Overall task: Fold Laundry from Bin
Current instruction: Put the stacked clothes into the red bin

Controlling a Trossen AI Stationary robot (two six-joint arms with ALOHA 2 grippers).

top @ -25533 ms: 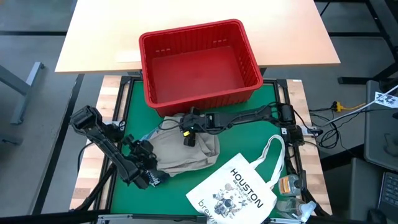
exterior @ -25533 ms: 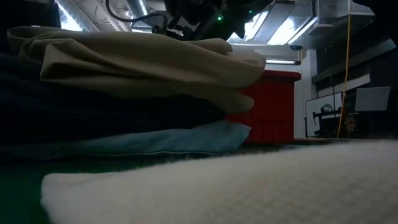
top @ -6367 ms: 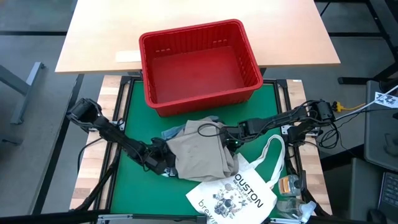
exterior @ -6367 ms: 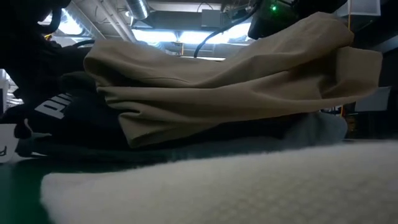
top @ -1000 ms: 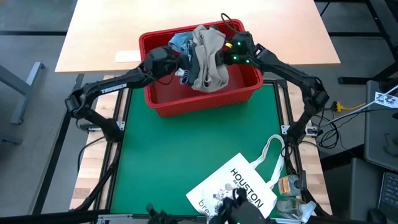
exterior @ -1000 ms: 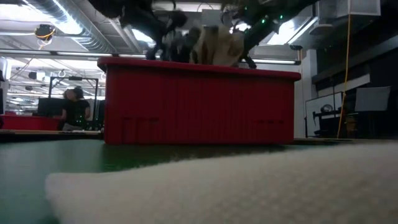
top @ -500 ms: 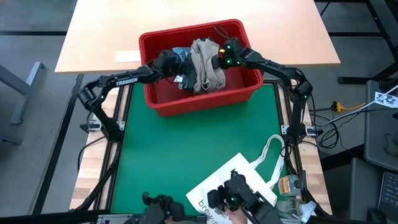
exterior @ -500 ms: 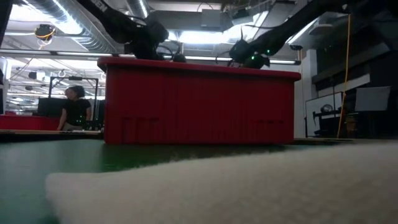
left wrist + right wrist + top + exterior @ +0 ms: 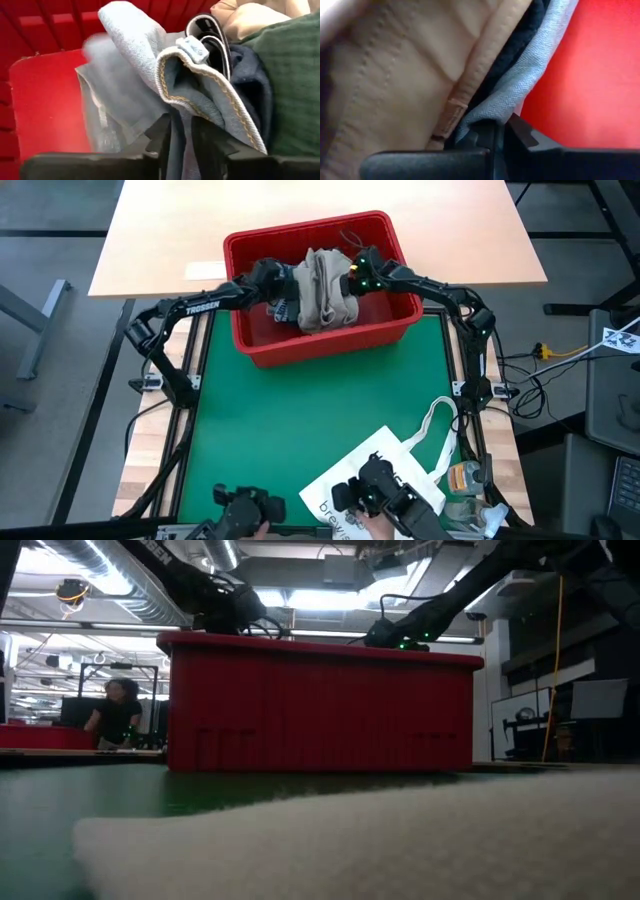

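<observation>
This is a robotics lab or workshop in an open, industrial hall. The low view shows a bare ceiling with exposed ducts and strip lights, and a person at a workstation far behind the tabletop. From above, a green mat lies inside a black metal frame, a plain wooden tabletop stands next to it, and loose cables trail over a grey floor.
</observation>
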